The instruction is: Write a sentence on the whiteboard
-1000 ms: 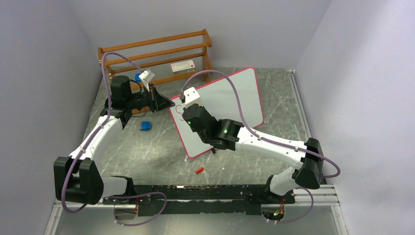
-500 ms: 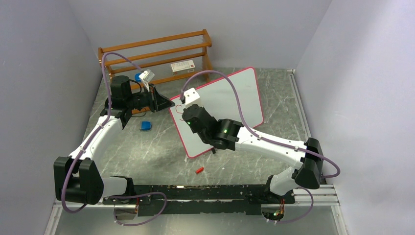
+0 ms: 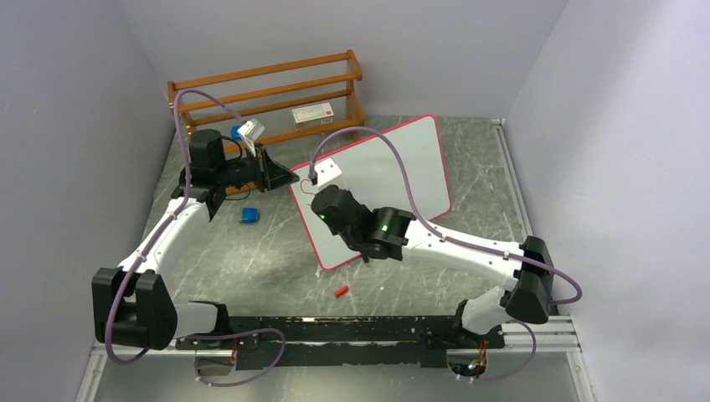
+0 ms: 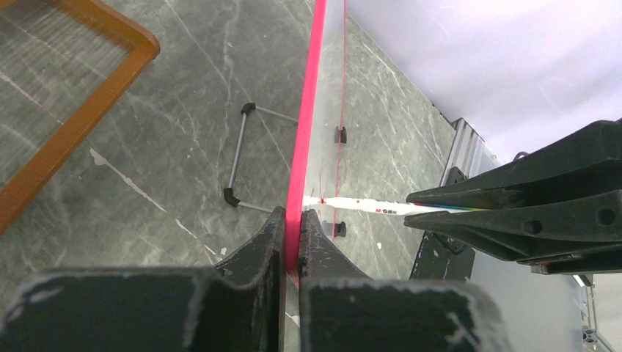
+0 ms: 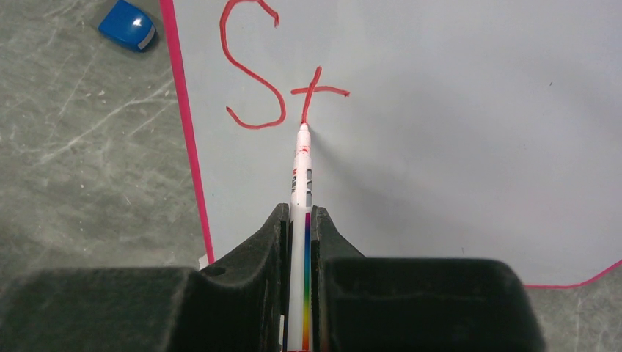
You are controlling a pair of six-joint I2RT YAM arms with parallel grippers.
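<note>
The whiteboard, white with a pink-red rim, stands tilted on the table. My left gripper is shut on its left rim and shows in the top view at the board's upper left corner. My right gripper is shut on a white marker with a rainbow stripe. The marker's red tip touches the board at the foot of a "t". The sentence reads "St" in red, near the left rim. From the left wrist the marker meets the board's face.
A wooden rack stands at the back with a white box on it. A blue cap-like object lies left of the board and shows in the right wrist view. A small red piece lies near the front. The board's wire stand sits behind it.
My right gripper with the marker has slid a little down the board toward the near edge. The left arm and the board have not moved.
</note>
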